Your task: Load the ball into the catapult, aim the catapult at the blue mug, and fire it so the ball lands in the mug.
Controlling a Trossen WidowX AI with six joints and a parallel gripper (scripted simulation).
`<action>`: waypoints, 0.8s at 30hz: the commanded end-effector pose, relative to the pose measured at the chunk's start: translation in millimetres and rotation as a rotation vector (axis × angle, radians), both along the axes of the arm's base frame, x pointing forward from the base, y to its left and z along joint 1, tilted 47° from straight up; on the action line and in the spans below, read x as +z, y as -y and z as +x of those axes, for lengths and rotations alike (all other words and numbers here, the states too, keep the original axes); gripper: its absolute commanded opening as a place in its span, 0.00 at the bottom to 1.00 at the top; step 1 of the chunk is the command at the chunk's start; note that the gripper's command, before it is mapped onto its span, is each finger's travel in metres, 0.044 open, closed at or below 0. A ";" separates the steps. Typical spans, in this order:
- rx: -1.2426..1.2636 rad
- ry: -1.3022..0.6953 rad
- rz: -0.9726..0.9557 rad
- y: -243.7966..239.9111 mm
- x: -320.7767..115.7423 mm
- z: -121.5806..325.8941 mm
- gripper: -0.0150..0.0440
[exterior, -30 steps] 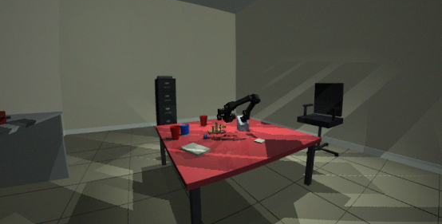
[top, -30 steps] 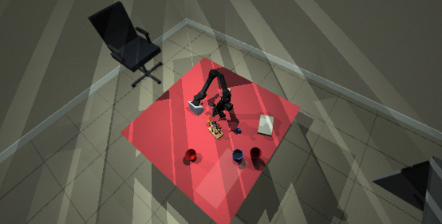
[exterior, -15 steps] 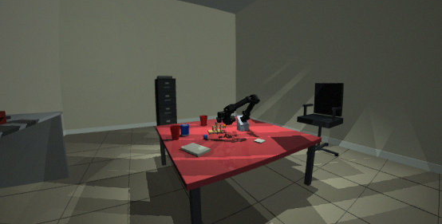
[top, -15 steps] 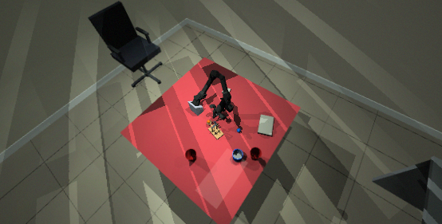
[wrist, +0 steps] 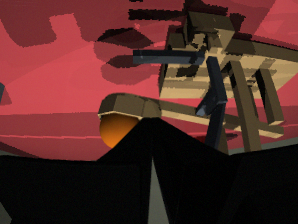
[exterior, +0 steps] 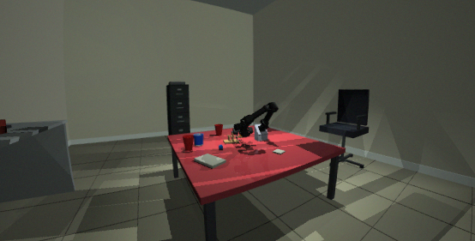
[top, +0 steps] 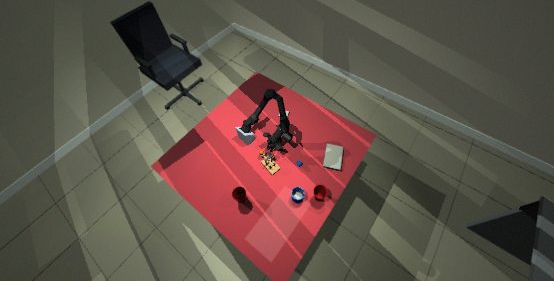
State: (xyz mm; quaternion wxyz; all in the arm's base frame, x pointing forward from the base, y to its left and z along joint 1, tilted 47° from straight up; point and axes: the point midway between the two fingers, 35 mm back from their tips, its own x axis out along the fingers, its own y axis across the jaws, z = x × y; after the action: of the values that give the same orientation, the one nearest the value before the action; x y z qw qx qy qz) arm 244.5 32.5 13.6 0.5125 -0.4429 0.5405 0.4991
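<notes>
One catapult (top: 271, 167) (exterior: 231, 141) (wrist: 175, 91), pale wood with dark fittings, standing on a red table (top: 200, 189) (exterior: 274, 166). One orange ball (top: 261, 153) (wrist: 115, 131), at the cup (wrist: 125, 104) on the end of the catapult's throwing arm, partly hidden by the black fingers in the wrist view. One gripper (top: 270, 147) (exterior: 237, 134) (wrist: 149, 125), black, its fingertips pressed together with nothing pinched between them, close by the cup end; whether it touches the throwing arm cannot be told. One black robot arm (top: 270, 94) (exterior: 272, 106), bent at the elbow, on a grey mount (top: 245, 135) (exterior: 261, 134). One blue mug (top: 298, 201) (exterior: 198, 140), upright, well apart from the catapult, white showing inside. Red cups, two, both upright: one (top: 320, 192) (exterior: 188, 142) just beside the mug, the other (top: 239, 194) (exterior: 219, 129) well apart from it. One small blue ball (top: 299, 163) (exterior: 220, 147), on the table between catapult and book. One pale book (top: 333, 157) (exterior: 210, 160), lying flat near the table's edge.
</notes>
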 end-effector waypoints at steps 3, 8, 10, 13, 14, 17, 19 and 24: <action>-0.002 -0.004 0.004 -7.8 -7.2 -1.6 0.25; -0.002 -0.004 0.004 -13.9 -12.7 -2.4 0.25; -0.002 -0.004 0.004 -16.4 -14.9 -2.8 0.25; -0.002 -0.005 0.004 -20.0 -18.2 -3.5 0.25; -0.002 -0.005 0.004 -21.2 -19.3 -3.7 0.25; -0.002 -0.005 0.005 -24.8 -22.6 -4.5 0.25; -0.002 -0.005 0.005 -27.2 -24.8 -5.1 0.25; -0.002 -0.006 0.005 -33.0 -30.1 -6.8 0.25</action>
State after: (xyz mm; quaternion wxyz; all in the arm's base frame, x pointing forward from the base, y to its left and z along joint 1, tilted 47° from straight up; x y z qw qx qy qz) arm 239.8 61.7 -12.9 0.5126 -0.4420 0.5402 0.5001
